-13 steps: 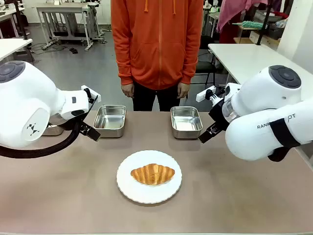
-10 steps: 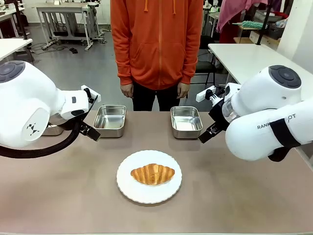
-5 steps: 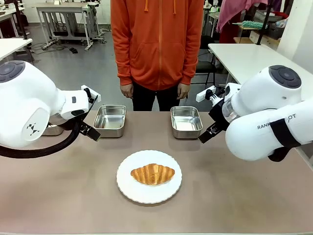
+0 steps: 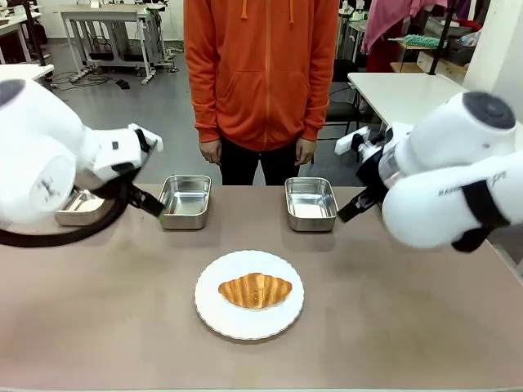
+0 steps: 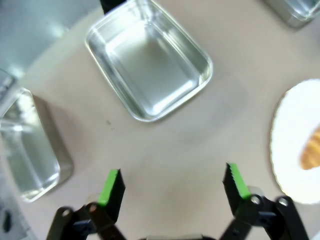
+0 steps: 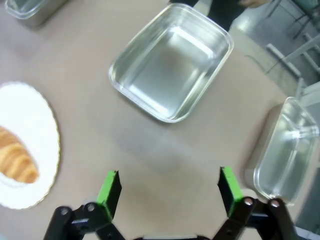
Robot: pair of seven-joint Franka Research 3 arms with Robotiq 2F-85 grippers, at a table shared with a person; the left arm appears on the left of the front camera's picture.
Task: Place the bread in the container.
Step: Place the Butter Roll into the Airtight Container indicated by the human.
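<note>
As viewed from the front, shows the bread (image 4: pixel 255 291) lying across a round white plate (image 4: pixel 219 314) in the near middle of the table (image 4: pixel 409 327), well apart from both arms. Shows two steel trays side by side toward the far edge, the left-centre container (image 4: pixel 184 200) and the right-centre container (image 4: pixel 310 204), both shiny inside, with a person (image 4: pixel 261 73) in an orange hoodie standing just behind, hands hanging down. Has a third container (image 4: pixel 78 208) at the far left, partly behind the left arm. From the left wrist, looks down on the left gripper (image 5: pixel 171 175), green pads spread wide over bare table and gripping nothing, with the left-centre container just beyond the fingertips. From the right wrist, finds the right gripper (image 6: pixel 168 175) likewise spread wide and holding nothing, short of the right-centre container, with a fourth container (image 6: pixel 287 150) off to one side and the bread on its plate at the other.
</note>
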